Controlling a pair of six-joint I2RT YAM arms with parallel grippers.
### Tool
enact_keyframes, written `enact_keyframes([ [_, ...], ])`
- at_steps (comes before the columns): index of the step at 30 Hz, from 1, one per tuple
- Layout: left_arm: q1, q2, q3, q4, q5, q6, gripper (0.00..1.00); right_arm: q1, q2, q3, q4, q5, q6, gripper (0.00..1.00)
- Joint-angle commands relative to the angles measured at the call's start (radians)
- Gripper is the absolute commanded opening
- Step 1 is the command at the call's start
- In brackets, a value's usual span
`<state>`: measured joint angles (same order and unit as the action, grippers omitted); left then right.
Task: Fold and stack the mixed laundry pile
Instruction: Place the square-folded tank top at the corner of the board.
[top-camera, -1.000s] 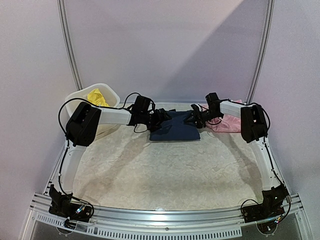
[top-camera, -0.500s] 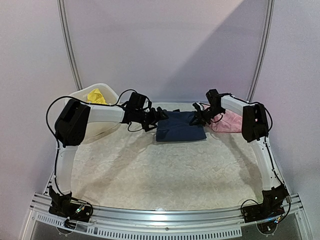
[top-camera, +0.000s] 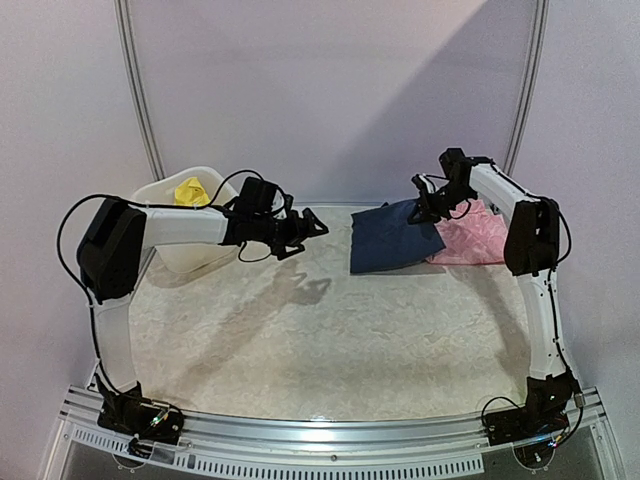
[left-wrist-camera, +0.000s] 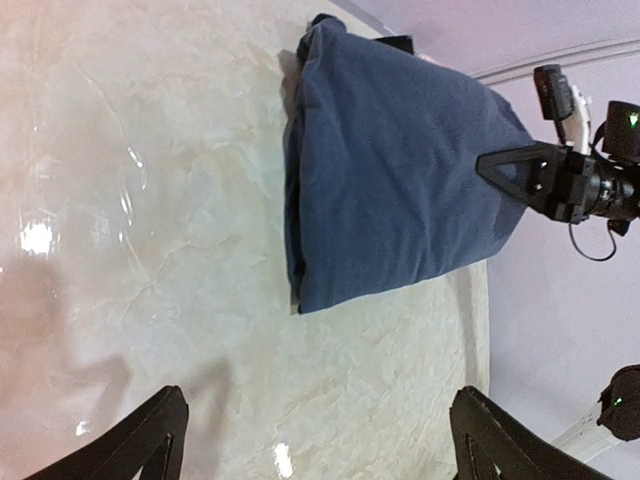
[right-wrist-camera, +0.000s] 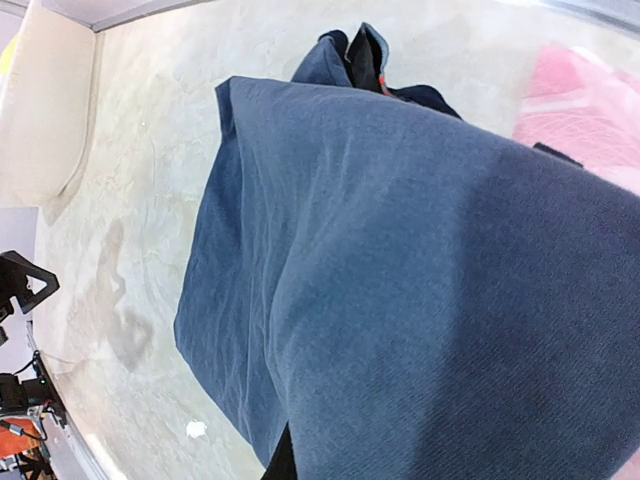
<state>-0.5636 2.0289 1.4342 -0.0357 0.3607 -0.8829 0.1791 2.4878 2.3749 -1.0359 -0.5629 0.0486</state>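
The right gripper (top-camera: 428, 207) is pinched tight on the right edge of the folded navy top (top-camera: 392, 240) and holds it up near the far right corner of the table (top-camera: 330, 340), with its edge over the pink piece (top-camera: 470, 240). I think this is the stacking step. Next, the top should go down flat on the pink piece without the fold falling open. The left gripper (top-camera: 305, 225) is wide open and holds nothing. The yellow piece (top-camera: 190, 190) sits in the white tub (top-camera: 208, 174) at the far left corner. The table is pale and shiny, and the walls are light purple.
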Motion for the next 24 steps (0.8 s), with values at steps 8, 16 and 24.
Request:
enact_keyframes([
  [8, -0.014, -0.058, -0.077, -0.018, 0.025, 0.029, 0.93, -0.140, -0.091, 0.094, -0.145, 0.111, -0.138, 0.00],
  [16, -0.031, -0.060, -0.087, -0.026, 0.025, 0.035, 0.93, -0.215, -0.125, 0.132, -0.176, 0.179, -0.225, 0.00],
  [24, -0.045, -0.061, -0.086, -0.024, 0.029, 0.032, 0.94, -0.299, -0.143, 0.157, -0.150, 0.138, -0.190, 0.00],
])
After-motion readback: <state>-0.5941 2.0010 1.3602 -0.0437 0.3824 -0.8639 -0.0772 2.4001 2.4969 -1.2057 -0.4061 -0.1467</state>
